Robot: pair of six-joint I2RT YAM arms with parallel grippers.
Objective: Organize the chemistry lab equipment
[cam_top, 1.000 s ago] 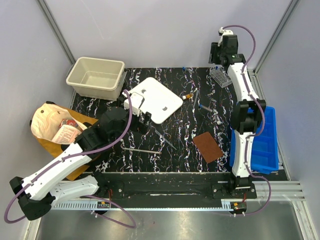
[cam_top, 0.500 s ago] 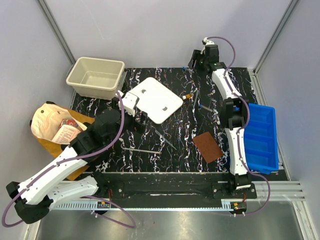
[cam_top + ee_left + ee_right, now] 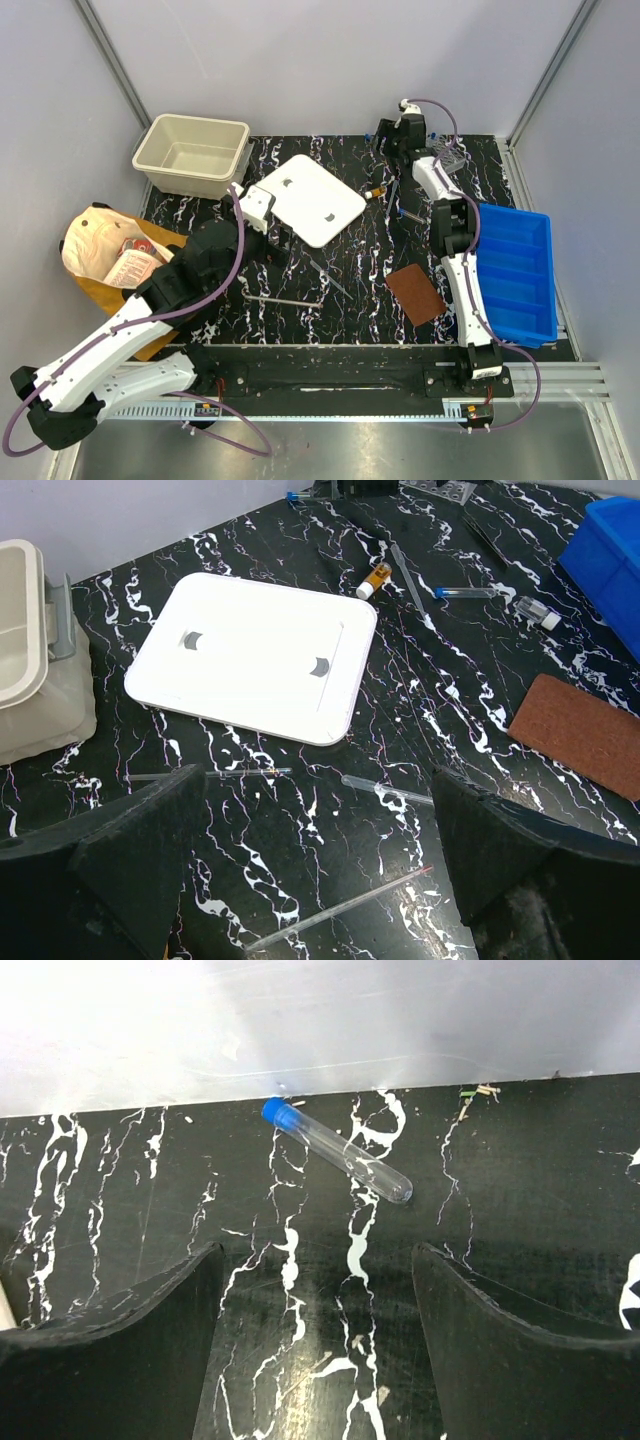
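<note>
My right gripper (image 3: pixel 386 136) is open at the table's back edge; in the right wrist view (image 3: pixel 318 1260) a clear blue-capped tube (image 3: pixel 335 1150) lies just ahead of the empty jaws. The clear tube rack (image 3: pixel 449 160) sits behind that arm, partly hidden. My left gripper (image 3: pixel 268 222) is open and empty by the white lid (image 3: pixel 312 198); in its wrist view (image 3: pixel 315 810) a thin silvery rod (image 3: pixel 345 908), a clear pipette (image 3: pixel 385 790) and a thin glass stick (image 3: pixel 200 775) lie below it. A white-capped orange vial (image 3: pixel 376 191), a blue-capped tube (image 3: pixel 410 213) and a grey stick tool (image 3: pixel 328 275) lie mid-table.
A beige bin (image 3: pixel 192 154) stands back left. A blue bin (image 3: pixel 515 270) sits right. A brown pad (image 3: pixel 415 293) lies front right. A tan paper bag (image 3: pixel 105 255) with packets lies left. The thin glass stick lies near the front.
My right arm has swung left along the back edge, away from the tube rack. My left gripper has stayed nearly still by the lid's left corner.
</note>
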